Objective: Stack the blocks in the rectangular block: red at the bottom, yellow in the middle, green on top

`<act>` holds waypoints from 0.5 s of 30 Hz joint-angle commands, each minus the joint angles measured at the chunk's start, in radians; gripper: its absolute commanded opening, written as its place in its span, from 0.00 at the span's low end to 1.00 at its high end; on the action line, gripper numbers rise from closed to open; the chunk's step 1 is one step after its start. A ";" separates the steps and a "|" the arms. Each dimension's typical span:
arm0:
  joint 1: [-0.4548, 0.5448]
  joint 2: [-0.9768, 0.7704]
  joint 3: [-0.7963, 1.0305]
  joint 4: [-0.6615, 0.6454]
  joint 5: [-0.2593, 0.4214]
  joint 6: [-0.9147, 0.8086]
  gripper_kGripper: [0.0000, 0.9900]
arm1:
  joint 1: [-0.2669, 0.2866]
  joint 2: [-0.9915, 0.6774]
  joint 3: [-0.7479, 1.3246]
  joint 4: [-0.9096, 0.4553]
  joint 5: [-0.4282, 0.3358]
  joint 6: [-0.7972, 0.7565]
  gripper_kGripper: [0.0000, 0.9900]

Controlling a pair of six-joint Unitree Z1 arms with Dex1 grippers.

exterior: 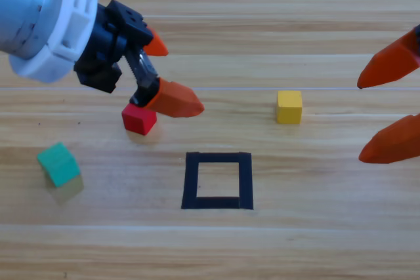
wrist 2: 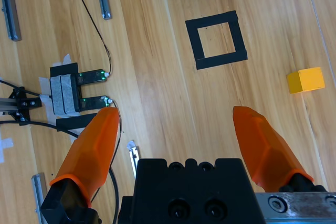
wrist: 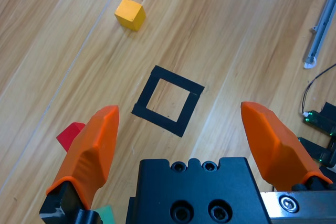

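Left gripper (exterior: 172, 73) hangs wide open over the table, with the red cube (exterior: 138, 119) just beside its lower jaw and nothing held.

The red cube lies on the wood up and left of the black tape square (exterior: 217, 180), whose inside shows bare wood; in the left wrist view the cube peeks out behind one jaw, outside the gap. The yellow cube (exterior: 289, 107) sits up and right of the square, well apart from red. The green cube (exterior: 59, 164) lies far left. The right gripper (exterior: 389, 104) waits at the right edge, jaws spread, holding nothing.
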 commanded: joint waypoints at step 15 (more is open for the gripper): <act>-0.019 -0.009 0.036 0.039 0.020 -0.011 1.00 | 0.028 0.259 -0.067 -0.155 -0.509 0.423 0.97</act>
